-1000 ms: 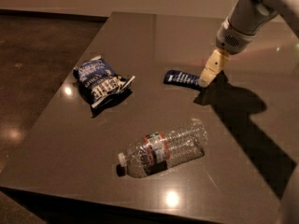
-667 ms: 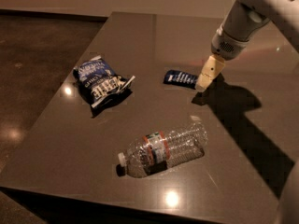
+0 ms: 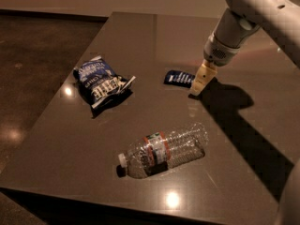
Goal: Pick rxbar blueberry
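Observation:
The rxbar blueberry (image 3: 178, 78) is a small flat dark blue wrapper with pale lettering, lying flat on the dark table (image 3: 70, 139) right of centre. My gripper (image 3: 198, 84) hangs from the arm that comes in from the upper right. Its pale fingers point down at the right end of the bar, right beside it and just above the table. The bar's right end is partly hidden behind the fingers.
A crumpled blue-and-white chip bag (image 3: 99, 81) lies to the left of the bar. A clear plastic water bottle (image 3: 164, 150) lies on its side nearer the front edge. The table's left edge drops to a dark floor (image 3: 33, 74).
The gripper has moved down and a little left, closer to the right end of the bar. The bar, bag and bottle have not moved.

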Robot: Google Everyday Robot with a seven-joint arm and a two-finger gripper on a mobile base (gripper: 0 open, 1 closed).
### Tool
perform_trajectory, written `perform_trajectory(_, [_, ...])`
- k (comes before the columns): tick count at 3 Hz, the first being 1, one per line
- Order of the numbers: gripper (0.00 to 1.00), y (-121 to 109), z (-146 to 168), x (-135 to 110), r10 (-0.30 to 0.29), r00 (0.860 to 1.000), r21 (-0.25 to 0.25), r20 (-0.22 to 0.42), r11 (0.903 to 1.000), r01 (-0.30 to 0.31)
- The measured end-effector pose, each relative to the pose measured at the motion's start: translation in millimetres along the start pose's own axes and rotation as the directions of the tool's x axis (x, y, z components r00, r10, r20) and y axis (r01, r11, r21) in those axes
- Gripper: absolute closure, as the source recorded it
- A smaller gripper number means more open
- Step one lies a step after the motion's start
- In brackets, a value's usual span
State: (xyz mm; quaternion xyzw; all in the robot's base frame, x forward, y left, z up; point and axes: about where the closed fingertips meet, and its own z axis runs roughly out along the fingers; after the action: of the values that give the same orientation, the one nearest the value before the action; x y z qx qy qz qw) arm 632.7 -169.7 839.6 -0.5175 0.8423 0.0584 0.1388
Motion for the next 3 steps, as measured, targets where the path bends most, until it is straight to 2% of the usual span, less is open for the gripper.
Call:
perform_trajectory(1, [0.46,2.7,2.8,-4.2,0.001,1.000,-0.008,0.007,1.0000,-0.001])
perform_trajectory(3, [0.99,7.6,-0.4,-9.5,0.005,1.000,-0.030,0.027,0.9995,-0.004])
